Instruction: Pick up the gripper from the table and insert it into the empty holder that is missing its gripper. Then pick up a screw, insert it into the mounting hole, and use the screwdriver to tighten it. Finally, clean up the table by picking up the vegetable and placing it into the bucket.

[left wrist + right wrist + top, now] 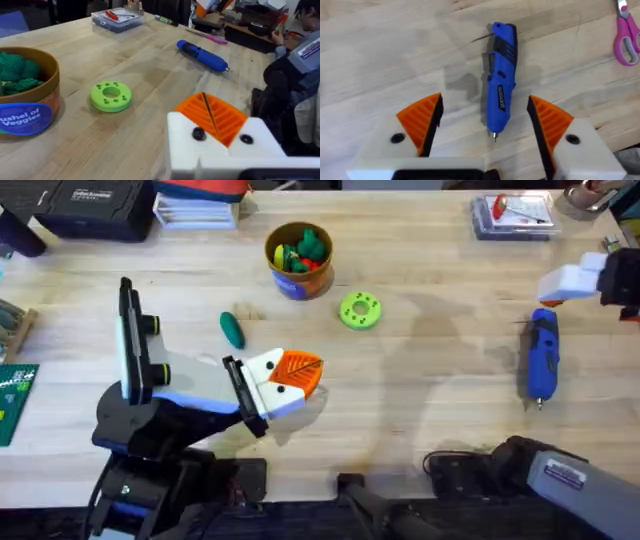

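Blue and pen-shaped, the screwdriver [541, 357] lies flat on the pale wooden table [430, 410] at the right side of the overhead view, its thin metal tip pointing toward the arms' bases. The right tool [485, 125] hovers above it with its white fingers and orange ribbed pads [422, 120] spread wide apart, released and grasping nothing; in the right wrist view the screwdriver's tip end sits in the gap between the two pads, touching neither. Pink-handled scissors [626, 35] lie on the table off to one side of the screwdriver. The left tool [290, 375] sits low near the middle of the table, its orange pads pressed together with only a thin dark seam between them, clenched on nothing that can be seen. Just beyond it, the small dark green vegetable [232, 329] rests on the bare wood, apart from everything else. Farther back stands the bucket [297, 258], an orange-brown cup with a blue band at its base, already holding several toy vegetables in green, yellow and red. Between the bucket and the screwdriver, closer to the bucket, a lime-green round disc with holes [360, 310] lies flat. A clear plastic box [513, 214] with small parts sits at the far right edge of the table, and a dark case [95, 205] rests at the far left.
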{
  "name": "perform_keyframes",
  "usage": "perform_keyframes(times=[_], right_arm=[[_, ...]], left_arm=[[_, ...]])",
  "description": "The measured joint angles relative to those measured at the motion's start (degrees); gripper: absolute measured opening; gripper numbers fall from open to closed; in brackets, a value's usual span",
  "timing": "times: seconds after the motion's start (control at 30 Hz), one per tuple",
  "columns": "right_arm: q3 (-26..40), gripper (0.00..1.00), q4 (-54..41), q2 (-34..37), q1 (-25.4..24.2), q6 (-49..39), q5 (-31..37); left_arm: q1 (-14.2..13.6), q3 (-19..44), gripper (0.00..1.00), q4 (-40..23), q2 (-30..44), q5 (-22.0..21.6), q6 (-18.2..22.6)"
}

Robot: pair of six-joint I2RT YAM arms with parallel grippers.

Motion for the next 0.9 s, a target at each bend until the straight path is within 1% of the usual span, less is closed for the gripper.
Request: perform_keyframes(times=[0.2,0.37,0.43,0.53,0.67,0.8,0.9], right_arm=[[0.0,0.994,0.6,3.7,-0.5,-0.9,0.3],[0.0,0.994,0.7,4.4,-2.0,-6.3,-1.7],[0.0,0.994,1.3,4.4,-3.6,-7.6,-2.2],[0.0,0.994,2.6,4.4,-7.4,-9.3,-3.5],[0.0,0.994,1.7,5.5,-12.3,-14.1,-8.5],[0.0,0.994,1.6,9.5,-16.3,-17.6,-12.2],[0.0,0.994,1.8,13.6,-18.2,-18.5,-13.3]], left_arm=[[0.0,0.0,0.006,0.0,0.0,0.0,0.0],[0.0,0.0,0.006,0.0,0.0,0.0,0.0],[0.0,0.0,0.006,0.0,0.0,0.0,0.0],[0.0,0.0,0.006,0.0,0.0,0.0,0.0],[0.0,0.0,0.006,0.0,0.0,0.0,0.0],[0.0,0.0,0.006,0.0,0.0,0.0,0.0],[0.0,0.0,0.006,0.0,0.0,0.0,0.0]])
